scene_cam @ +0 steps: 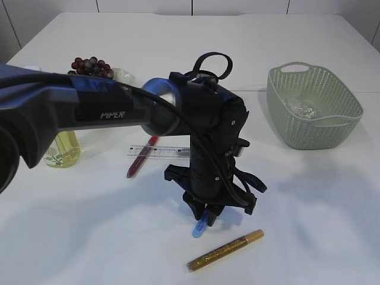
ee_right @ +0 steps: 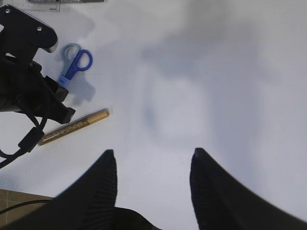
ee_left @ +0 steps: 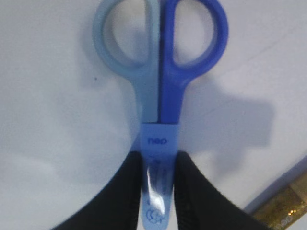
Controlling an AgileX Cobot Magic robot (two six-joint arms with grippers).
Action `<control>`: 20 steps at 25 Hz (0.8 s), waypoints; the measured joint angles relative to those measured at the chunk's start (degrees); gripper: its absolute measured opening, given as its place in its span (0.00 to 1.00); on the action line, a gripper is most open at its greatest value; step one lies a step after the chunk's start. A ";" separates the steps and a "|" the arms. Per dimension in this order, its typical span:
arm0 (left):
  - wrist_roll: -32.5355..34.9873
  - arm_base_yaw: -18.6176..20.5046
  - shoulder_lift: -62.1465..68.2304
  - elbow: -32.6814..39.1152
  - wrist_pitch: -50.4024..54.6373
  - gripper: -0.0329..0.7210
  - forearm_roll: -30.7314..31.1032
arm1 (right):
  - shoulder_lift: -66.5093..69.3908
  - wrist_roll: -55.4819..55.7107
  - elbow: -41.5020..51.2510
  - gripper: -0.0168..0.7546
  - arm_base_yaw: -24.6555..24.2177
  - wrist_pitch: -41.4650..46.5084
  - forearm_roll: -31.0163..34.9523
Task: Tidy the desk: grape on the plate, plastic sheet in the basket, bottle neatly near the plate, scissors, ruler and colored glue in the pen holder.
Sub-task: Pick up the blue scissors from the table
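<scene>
The blue scissors (ee_left: 160, 72) lie with their handles pointing away from my left gripper (ee_left: 158, 191), which is shut on their capped blade end. In the exterior view this gripper (scene_cam: 206, 215) points down at the table, with the blue tip of the scissors (scene_cam: 199, 228) showing below it. A gold glue pen (scene_cam: 225, 250) lies just in front. A red glue pen (scene_cam: 142, 155) and a clear ruler (scene_cam: 159, 151) lie behind the arm. The grapes (scene_cam: 92, 66) are at the back left. My right gripper (ee_right: 152, 160) is open and empty over bare table. No pen holder shows.
A green basket (scene_cam: 332, 127) at the right holds a crumpled plastic sheet (scene_cam: 301, 108). A yellow bottle (scene_cam: 62, 148) stands at the left, partly behind the left arm. The right wrist view also shows the scissors (ee_right: 76, 61) and gold glue pen (ee_right: 74, 126).
</scene>
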 joint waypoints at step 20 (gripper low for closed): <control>1.41 -0.33 0.13 -0.09 3.30 0.23 2.41 | 0.00 0.00 0.00 0.54 0.00 0.00 0.00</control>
